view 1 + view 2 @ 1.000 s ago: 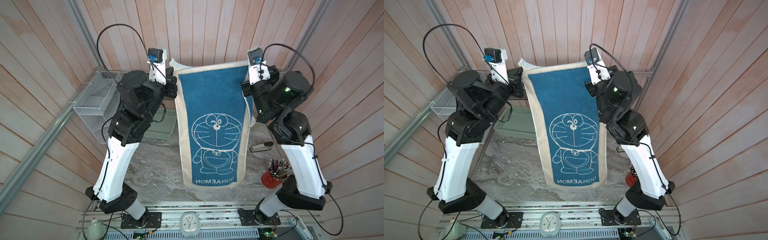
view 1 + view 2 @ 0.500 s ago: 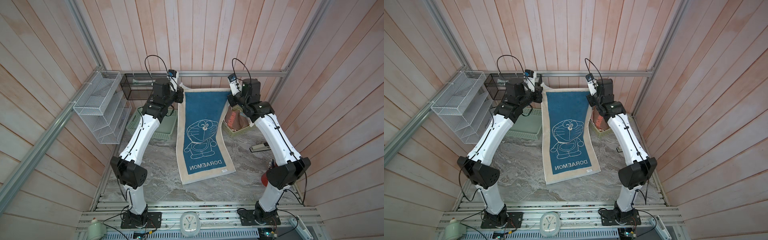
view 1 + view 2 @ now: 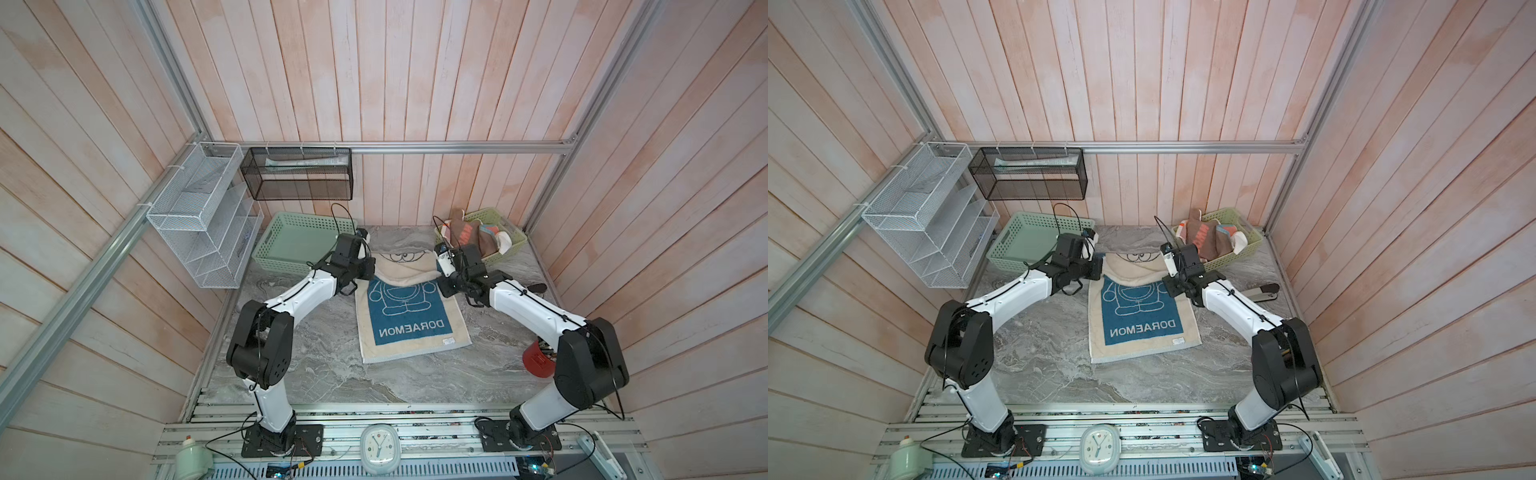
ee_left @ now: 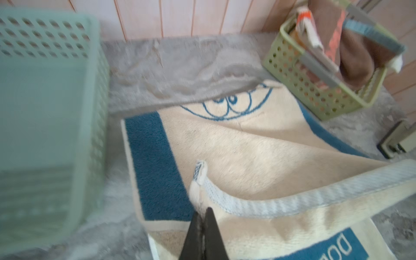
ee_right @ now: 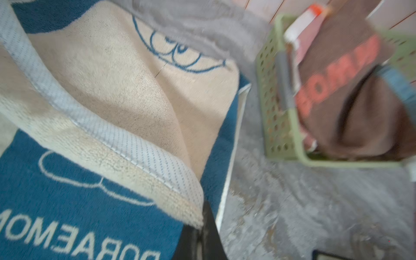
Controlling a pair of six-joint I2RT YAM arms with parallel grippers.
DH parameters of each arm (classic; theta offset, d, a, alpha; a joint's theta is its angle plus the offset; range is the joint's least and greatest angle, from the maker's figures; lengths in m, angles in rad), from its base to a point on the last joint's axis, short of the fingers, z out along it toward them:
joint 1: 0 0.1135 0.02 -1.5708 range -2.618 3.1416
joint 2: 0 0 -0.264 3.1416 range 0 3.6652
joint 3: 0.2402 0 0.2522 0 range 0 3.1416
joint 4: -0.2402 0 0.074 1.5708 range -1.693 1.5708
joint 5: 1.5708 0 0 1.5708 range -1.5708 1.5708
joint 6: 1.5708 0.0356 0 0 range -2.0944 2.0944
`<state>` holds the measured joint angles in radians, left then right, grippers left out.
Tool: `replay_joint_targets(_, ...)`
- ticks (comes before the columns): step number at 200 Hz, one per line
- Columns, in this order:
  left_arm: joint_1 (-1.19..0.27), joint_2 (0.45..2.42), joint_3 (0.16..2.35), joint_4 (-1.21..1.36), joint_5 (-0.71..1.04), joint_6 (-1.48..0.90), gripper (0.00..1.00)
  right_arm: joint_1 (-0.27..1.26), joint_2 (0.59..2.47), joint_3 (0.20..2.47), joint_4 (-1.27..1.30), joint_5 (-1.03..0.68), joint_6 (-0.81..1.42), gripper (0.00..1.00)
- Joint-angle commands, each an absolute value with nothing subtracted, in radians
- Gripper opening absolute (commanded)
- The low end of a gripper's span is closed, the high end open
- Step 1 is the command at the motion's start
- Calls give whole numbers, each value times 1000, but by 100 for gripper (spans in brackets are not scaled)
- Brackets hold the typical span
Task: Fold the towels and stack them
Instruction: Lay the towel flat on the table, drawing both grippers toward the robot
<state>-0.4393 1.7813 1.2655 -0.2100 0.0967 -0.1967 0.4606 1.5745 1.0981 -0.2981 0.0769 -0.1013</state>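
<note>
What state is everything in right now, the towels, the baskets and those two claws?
Doraemon towel: far end doubled back over itself, not yet flat.
left end effector: shut on one towel corner.
right end effector: shut on the other corner.
left basket: empty.
right basket: holds the other towels, bunched, unfolded.

The cartoon towel (image 3: pixel 409 320) lies flat on the marble tabletop (image 3: pixel 324 365), blue side up with a cream border and "DORAEMON" across its near end. Its far end is doubled back toward the middle, showing the cream underside with the face outlined in blue; that flap is held raised by both grippers. The rest sit crumpled in the green basket (image 3: pixel 498 258) at the far right: a brown towel (image 3: pixel 465 237) with coral letters, a striped towel (image 3: pixel 489 229) and a bit of white towel (image 3: pixel 505 241).
</note>
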Motion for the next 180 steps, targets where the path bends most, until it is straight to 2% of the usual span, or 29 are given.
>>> replay_joint_targets(1,-477,1721,1130,-113,106,-304,0,484,1530,1007,-288,24,5,0)
replay_joint_targets(51,-553,1625,835,-52,100,-432,0,550,1490,799,-287,-94,205,0)
replay_joint_targets(91,-553,1578,733,-86,69,-406,0,674,1495,701,-215,-152,372,0)
replay_joint_targets(113,-523,1571,743,-110,78,-359,0,739,1497,715,-220,-135,417,0)
replay_joint_targets(134,-478,1546,797,-133,106,-323,0,732,1488,781,-280,-63,376,0)
replay_joint_targets(180,-360,1525,1089,-223,161,-228,0,541,1558,1139,-470,21,137,0)
